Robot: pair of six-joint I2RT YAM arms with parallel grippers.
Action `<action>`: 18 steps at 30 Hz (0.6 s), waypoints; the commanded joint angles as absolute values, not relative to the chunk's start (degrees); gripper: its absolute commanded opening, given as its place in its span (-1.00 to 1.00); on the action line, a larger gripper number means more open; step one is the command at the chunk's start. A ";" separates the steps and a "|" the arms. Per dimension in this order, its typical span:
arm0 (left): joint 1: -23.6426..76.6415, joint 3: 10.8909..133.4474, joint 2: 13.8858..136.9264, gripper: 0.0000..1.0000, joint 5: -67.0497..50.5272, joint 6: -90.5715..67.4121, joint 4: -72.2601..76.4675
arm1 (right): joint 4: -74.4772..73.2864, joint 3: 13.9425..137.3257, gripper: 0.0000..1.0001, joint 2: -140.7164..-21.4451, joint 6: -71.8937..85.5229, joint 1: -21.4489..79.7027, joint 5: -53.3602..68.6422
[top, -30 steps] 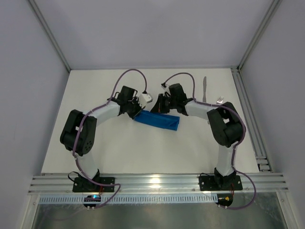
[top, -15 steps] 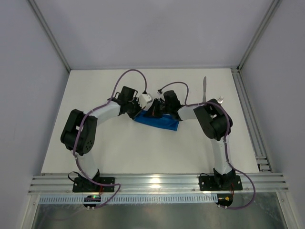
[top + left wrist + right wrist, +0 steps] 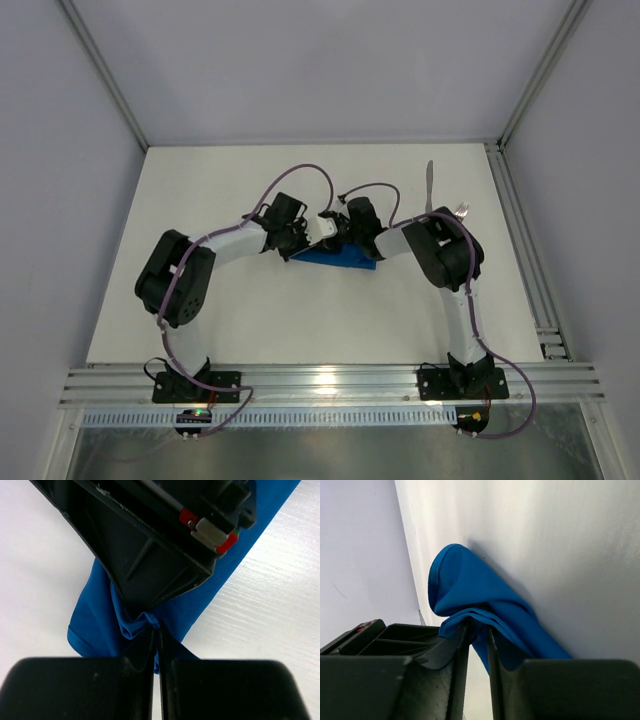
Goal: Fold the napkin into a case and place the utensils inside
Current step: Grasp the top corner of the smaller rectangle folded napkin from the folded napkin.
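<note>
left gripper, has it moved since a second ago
Yes: the left gripper shifted right, toward the knife, still pinching the napkin.

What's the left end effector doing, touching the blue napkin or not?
Touching. The left wrist view shows the left end effector shut, with a bunched fold of the napkin pinched between its fingertips.

No writing, label, brand mark, number or sign can be read in any of the three views.
</note>
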State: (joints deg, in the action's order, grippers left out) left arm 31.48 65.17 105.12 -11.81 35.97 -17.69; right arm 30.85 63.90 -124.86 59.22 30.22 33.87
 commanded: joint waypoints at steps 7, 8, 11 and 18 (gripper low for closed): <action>31.46 62.67 104.77 -1.00 -9.75 38.50 -15.03 | 35.51 59.42 -0.34 -119.36 62.49 29.01 34.72; 31.46 62.67 104.77 -1.00 -9.76 38.58 -15.12 | 35.33 59.33 -0.30 -119.18 62.49 28.83 34.80; 31.55 62.75 104.94 -1.00 -9.67 38.58 -15.12 | 36.64 59.94 -0.29 -119.97 63.27 28.92 35.94; 31.55 62.84 105.29 -1.00 -9.84 38.58 -15.47 | 39.37 58.88 -0.30 -119.62 63.98 29.09 36.21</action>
State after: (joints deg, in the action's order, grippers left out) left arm 31.48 64.05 104.99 -10.48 38.04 -15.14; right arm 35.55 59.33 -122.30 63.24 28.82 35.38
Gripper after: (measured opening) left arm 0.005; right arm 0.354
